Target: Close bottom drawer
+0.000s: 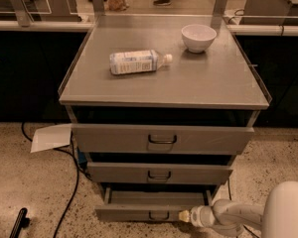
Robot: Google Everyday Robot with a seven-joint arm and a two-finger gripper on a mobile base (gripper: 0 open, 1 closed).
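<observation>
The bottom drawer is a grey metal drawer with a small dark loop handle, the lowest of three stacked in a grey cabinet. It stands pulled out, with its inside showing behind the front. My gripper is at the right half of the drawer's front, its pale tip against the front just right of the handle. The white arm reaches in from the lower right.
The middle drawer and top drawer sit above, both slightly out. On the cabinet top lie a plastic bottle and a white bowl. Black cables and a sheet of paper lie on the floor at left.
</observation>
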